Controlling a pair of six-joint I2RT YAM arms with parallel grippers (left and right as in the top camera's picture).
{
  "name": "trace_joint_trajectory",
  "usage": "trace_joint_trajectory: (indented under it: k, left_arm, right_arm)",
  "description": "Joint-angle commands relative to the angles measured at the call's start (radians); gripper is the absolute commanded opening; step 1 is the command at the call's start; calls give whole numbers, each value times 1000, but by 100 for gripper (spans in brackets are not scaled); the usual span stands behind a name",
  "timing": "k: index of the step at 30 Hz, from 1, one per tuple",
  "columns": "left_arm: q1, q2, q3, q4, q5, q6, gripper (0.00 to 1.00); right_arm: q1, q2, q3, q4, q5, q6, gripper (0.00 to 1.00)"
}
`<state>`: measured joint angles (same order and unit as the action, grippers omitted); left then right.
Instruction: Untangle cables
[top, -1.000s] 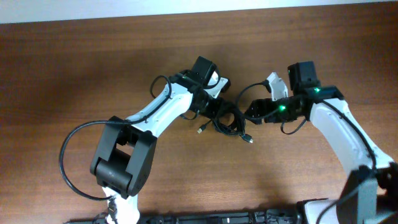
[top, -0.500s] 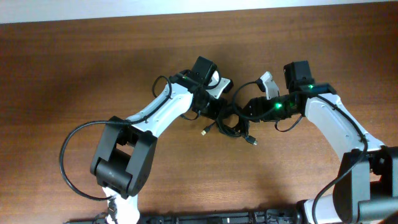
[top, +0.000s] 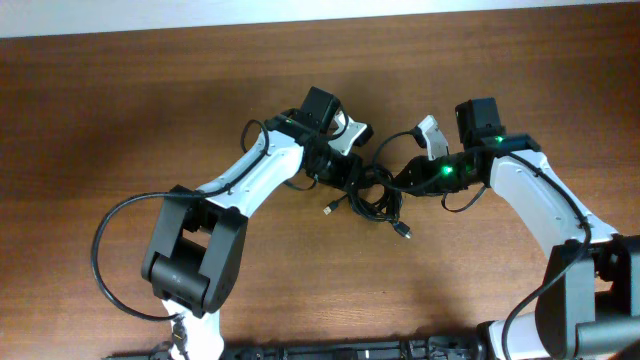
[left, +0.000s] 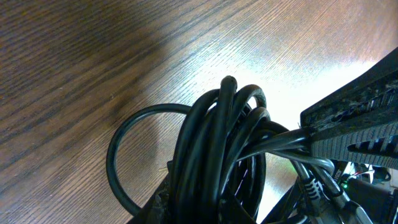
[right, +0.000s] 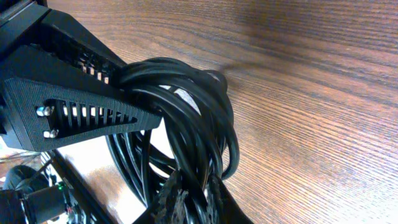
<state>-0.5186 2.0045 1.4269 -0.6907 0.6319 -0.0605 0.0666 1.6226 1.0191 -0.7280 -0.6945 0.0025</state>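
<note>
From overhead, the fingertips of the left gripper and the right gripper are buried in the cables between them, and the cords cannot be counted. The plug end near the left gripper is a USB-A plug, and a second plug end near the right gripper is too small to be identified. In the left wrist view, the left gripper's fingers are cut off by the lower edge, and a slotted black finger beyond them is cropped at the right. In the right wrist view, the corner left of the right gripper's fingers is blurred.
</note>
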Motion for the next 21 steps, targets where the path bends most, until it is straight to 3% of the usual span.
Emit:
trace_joint_trajectory:
  k: [1,2,3,10,12,14,19,21]
  left_arm:
    - [13,-31,10,5,39,16,0]
    - [13,-31,11,9,39,16,0]
    - [13,-31,11,19,44,16,0]
    - [14,-31,11,92,90,16,0]
    - [14,-31,11,90,91,16,0]
    - [13,-31,10,87,90,16,0]
    - [48,-31,10,67,66,16,0]
    - [76,-31,10,34,-56,16,0]
  right_arm:
    - [5,3,11,-5,18,-2,13]
    - [5,4,11,-17,17,-3,20]
    - [5,3,11,-25,17,-3,22]
    - [6,3,11,-47,17,-3,22]
    - [6,3,11,-46,18,-3,18]
    - [6,3,11,-45,23,-3,4]
    - [6,3,11,-45,57,-2,4]
    - [6,3,11,-47,112,-1,4]
